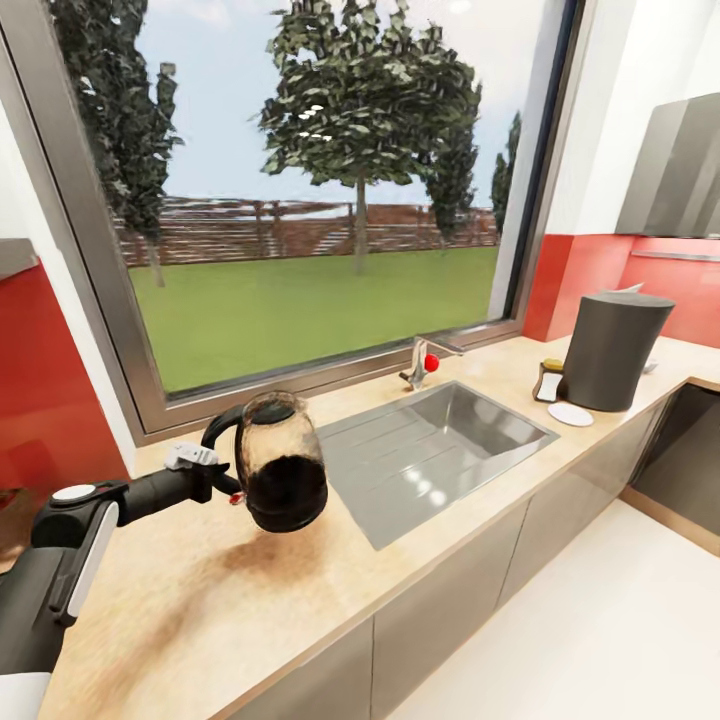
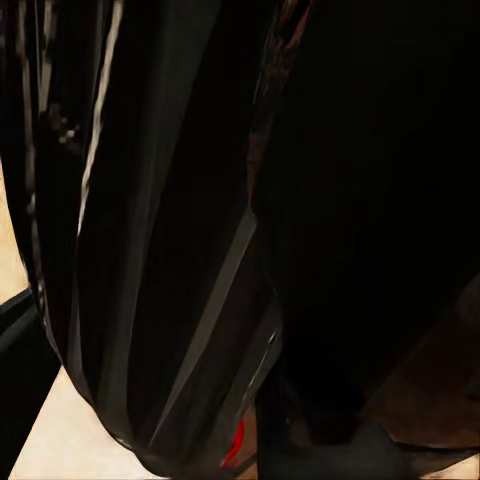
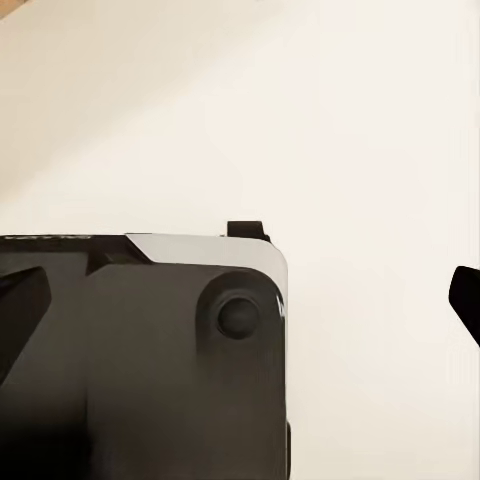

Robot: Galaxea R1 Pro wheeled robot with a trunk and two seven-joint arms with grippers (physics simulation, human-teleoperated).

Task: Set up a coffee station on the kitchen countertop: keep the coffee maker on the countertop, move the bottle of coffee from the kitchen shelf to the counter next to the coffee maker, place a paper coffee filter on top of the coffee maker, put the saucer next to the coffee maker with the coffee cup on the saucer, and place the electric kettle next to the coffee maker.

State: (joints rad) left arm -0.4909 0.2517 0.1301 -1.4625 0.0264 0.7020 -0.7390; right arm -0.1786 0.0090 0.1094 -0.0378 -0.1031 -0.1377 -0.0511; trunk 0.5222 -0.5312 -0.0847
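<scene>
My left tool [image 1: 222, 478] is closed on the black loop handle of the electric kettle [image 1: 283, 462], and I have the kettle held clear above the worktop [image 1: 250, 610], tilted, with its shadow on the wood below it. Through the left wrist camera the kettle [image 2: 200, 240] sits so close that I get mostly dark glossy surfaces, with a sliver of red at its lower edge and a strip of pale worktop [image 2: 60, 440] beside it; I cannot make out the tool's fingers there. The right wrist camera gives me a dark housing against a pale blank surface, and I cannot tell how my right tool stands.

The kettle's glass body looks dark in its lower half, but I cannot tell whether anything is in it. The grey sink [image 1: 430, 440] lies in the worktop just beyond the kettle. Past the sink, the coffee maker [image 1: 612, 350] stands upright near the red wall, with a small white piece, probably the paper coffee filter [image 1: 628, 289], peeking over its rim. The bottle of coffee [image 1: 549, 380] stands just beside it, and the saucer [image 1: 570, 413] lies flat in front.
</scene>
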